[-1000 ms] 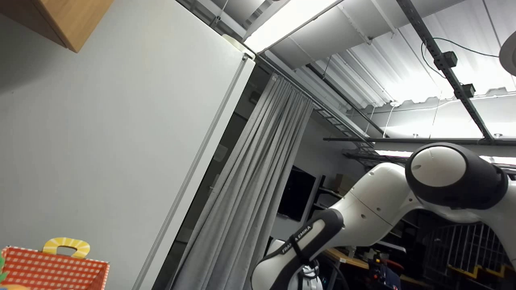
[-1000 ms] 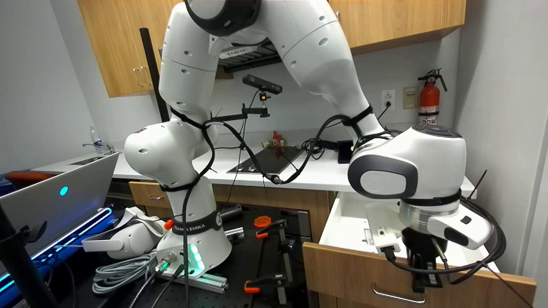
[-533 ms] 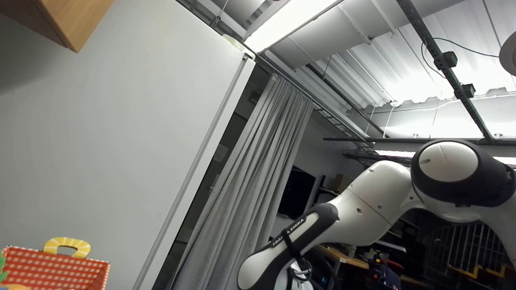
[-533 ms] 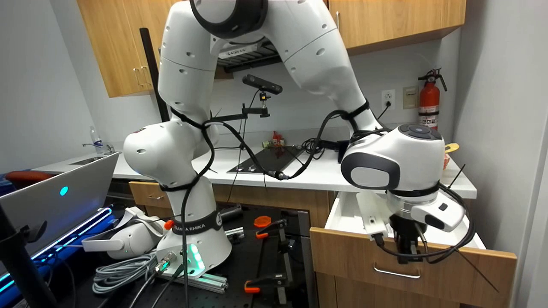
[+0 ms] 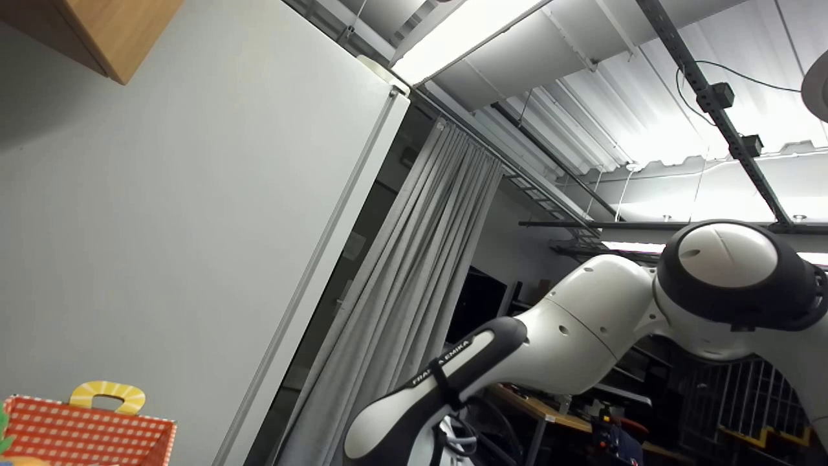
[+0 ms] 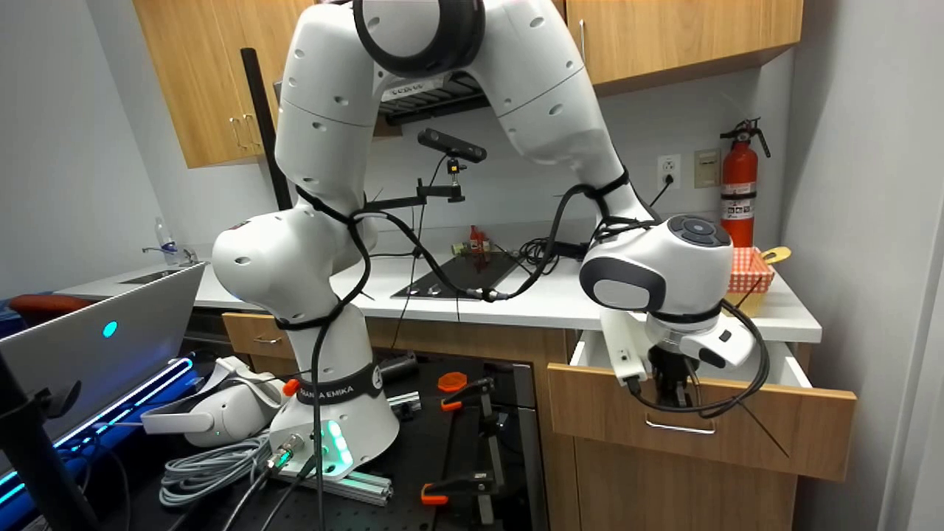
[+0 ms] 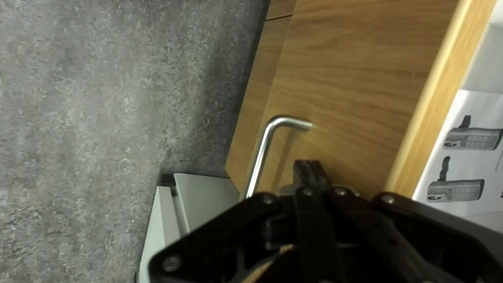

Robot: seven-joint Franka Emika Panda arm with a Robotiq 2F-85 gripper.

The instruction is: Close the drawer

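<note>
The wooden drawer is partly open under the white counter, with a strip of its white inside showing in an exterior view. Its silver handle is on the front; the handle also shows in the wrist view. My gripper is shut, its black fingertips together and empty. They are at the outer face of the drawer front, between the handle and the top edge, and appear to touch the wood. In an exterior view the gripper is in front of the drawer, partly hidden by cables.
A red checked box with a yellow handle stands on the counter; the box also shows in an exterior view. A fire extinguisher hangs on the wall. A printed sheet lies in the drawer.
The drawer has moved inward toward the cabinet, and less of its inside shows. My arm and gripper have moved back with it, toward the counter.
</note>
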